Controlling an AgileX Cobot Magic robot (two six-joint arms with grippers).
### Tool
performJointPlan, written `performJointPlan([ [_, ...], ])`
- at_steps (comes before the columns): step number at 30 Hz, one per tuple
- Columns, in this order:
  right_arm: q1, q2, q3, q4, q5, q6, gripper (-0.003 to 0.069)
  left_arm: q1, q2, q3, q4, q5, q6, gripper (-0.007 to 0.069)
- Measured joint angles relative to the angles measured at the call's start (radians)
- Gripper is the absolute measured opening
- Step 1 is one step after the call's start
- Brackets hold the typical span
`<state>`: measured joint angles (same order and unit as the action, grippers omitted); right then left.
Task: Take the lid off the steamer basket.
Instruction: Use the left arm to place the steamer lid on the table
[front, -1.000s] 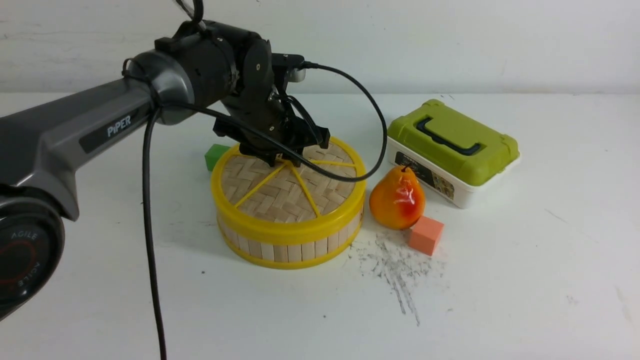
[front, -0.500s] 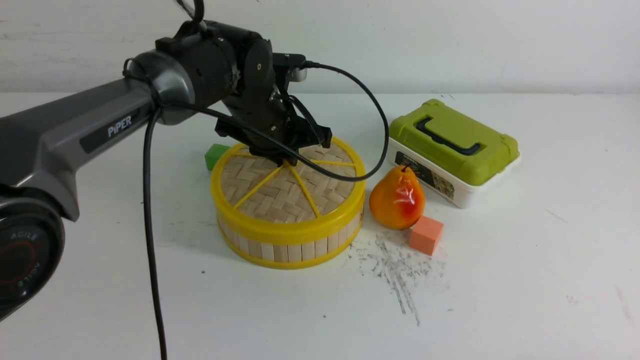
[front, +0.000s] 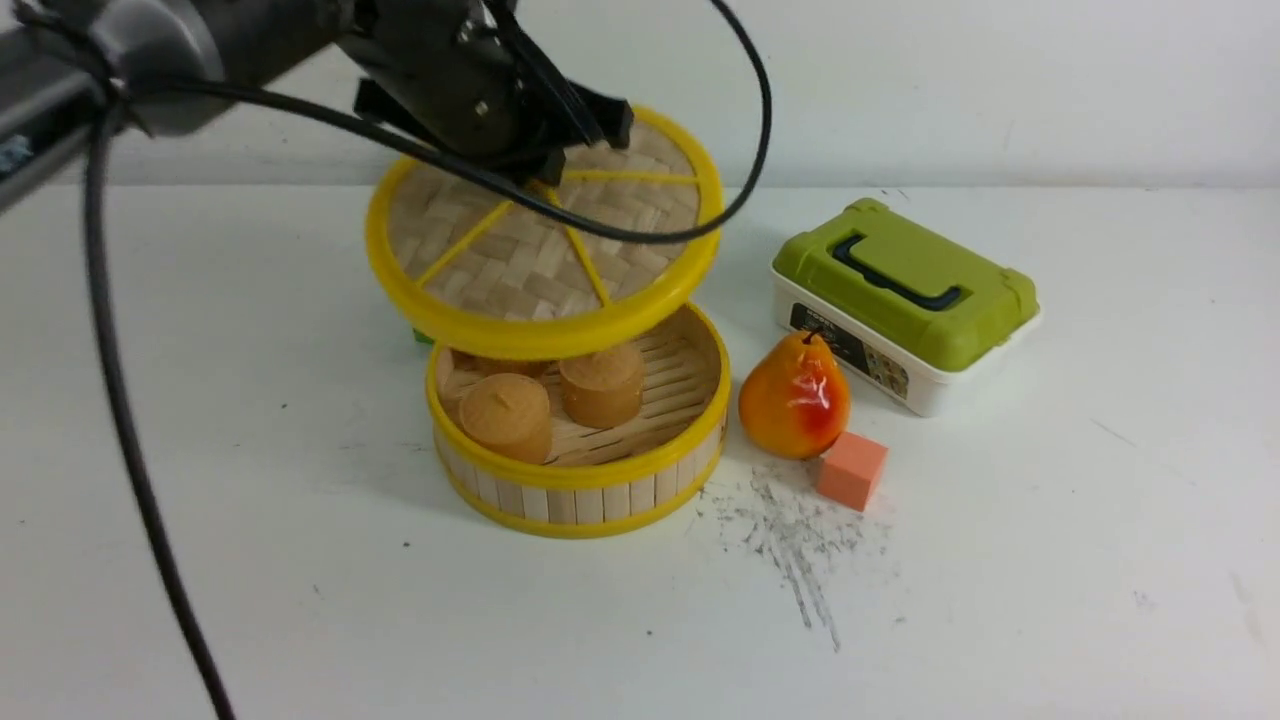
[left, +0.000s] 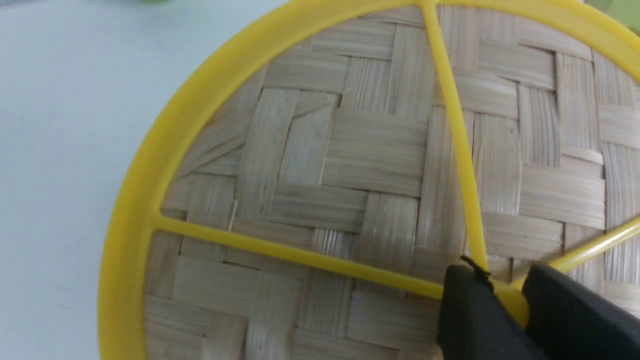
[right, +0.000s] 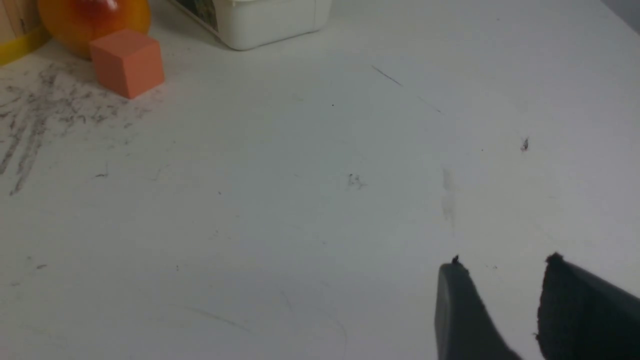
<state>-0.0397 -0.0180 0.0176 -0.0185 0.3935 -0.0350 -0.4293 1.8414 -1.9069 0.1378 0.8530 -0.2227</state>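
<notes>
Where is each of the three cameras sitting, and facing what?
Front: between the arms, facing forward over the steamer basket; left arm shows.
Left wrist: on that arm, facing the woven lid; its fingers pinch the knob.
Right wrist: on that arm, facing the table; its fingers show, apart.
Front and right wrist share the orange cube.

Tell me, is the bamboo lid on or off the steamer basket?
Off: the left gripper holds the lid above the steamer basket, whose slatted floor shows beneath.

Orange pear (front: 795, 397) — obstacle beside the basket (front: 590, 505)
</notes>
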Motion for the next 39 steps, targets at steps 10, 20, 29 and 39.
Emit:
performJointPlan([
  [10, 0.0, 0.0, 0.0, 0.0, 0.0, 0.0, 0.0239, 0.074, -0.203, 0.022, 0.108, 0.089, -0.002, 0.0111],
  [20, 0.0, 0.0, 0.0, 0.0, 0.0, 0.0, 0.0239, 0.354, -0.325, 0.454, 0.118, -0.081, -0.037, 0.0111],
  [29, 0.0, 0.0, 0.0, 0.0, 0.0, 0.0, 0.0239, 0.448, -0.125, 0.68, 0.078, -0.329, -0.218, 0.0111],
  [39, 0.0, 0.0, 0.0, 0.0, 0.0, 0.0, 0.0239, 0.447, 0.017, 0.679, 0.055, -0.368, -0.225, 0.0151],
])
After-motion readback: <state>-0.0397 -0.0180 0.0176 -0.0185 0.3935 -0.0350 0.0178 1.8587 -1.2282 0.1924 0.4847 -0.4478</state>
